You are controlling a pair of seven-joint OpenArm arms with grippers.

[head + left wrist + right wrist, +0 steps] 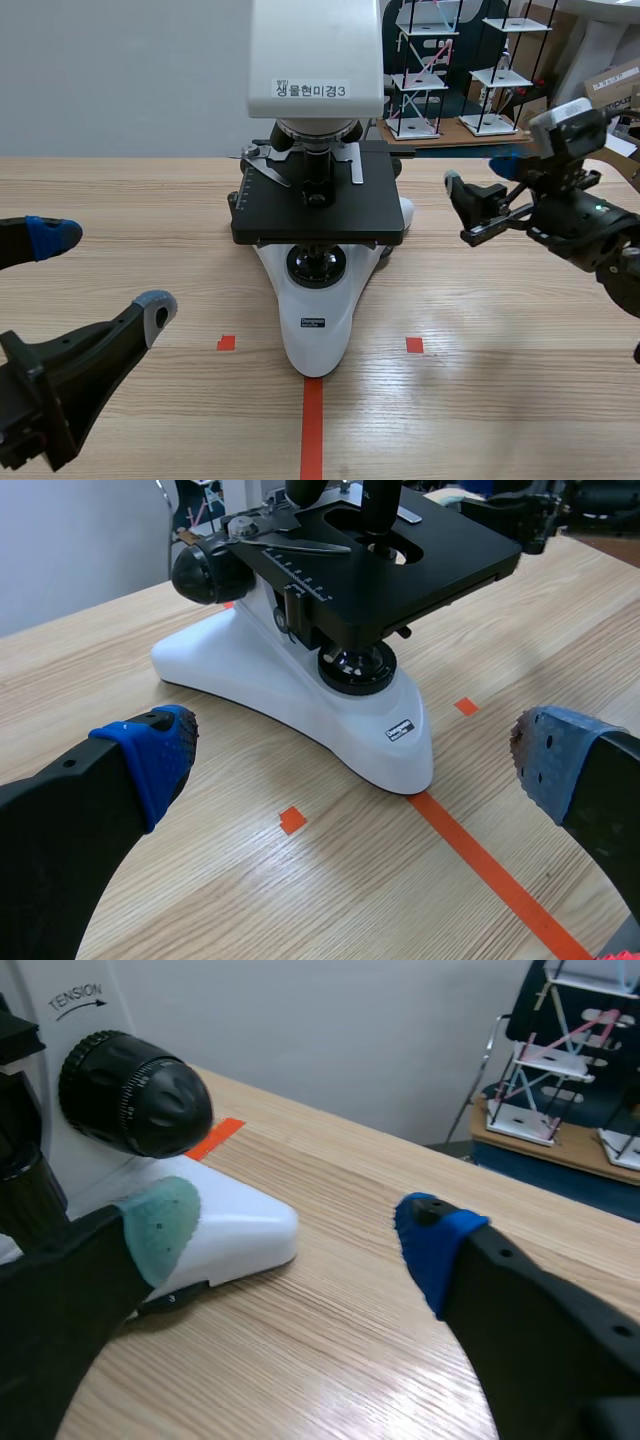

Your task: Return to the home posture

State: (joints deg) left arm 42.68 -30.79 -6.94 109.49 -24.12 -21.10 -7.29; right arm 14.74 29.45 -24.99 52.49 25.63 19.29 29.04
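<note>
**Two empty arms flank a microscope, not yet at rest**

A white and black microscope (315, 200) stands mid-bench, its foot on an orange tape line (312, 430). The left pincer (105, 272) sits low at the near left, spread wide and holding nothing, well clear of the microscope. The right pincer (480, 178) hangs raised at the right, near the stage's corner but not touching it. It is also open and empty.

The work on the microscope seems finished, and the step in hand looks like the retreat itself. The right arm probably has more way to go than the left. The next move calls for drawing it back and away from the stage without brushing the focus knob (135, 1090) beside its finger.

The bench (500, 400) is pale wood grain with small orange squares. Behind it are a plain grey wall (120, 70) and, at the right, wire rack models (420, 70) on a low platform — plus a cardboard box (615, 85).
</note>
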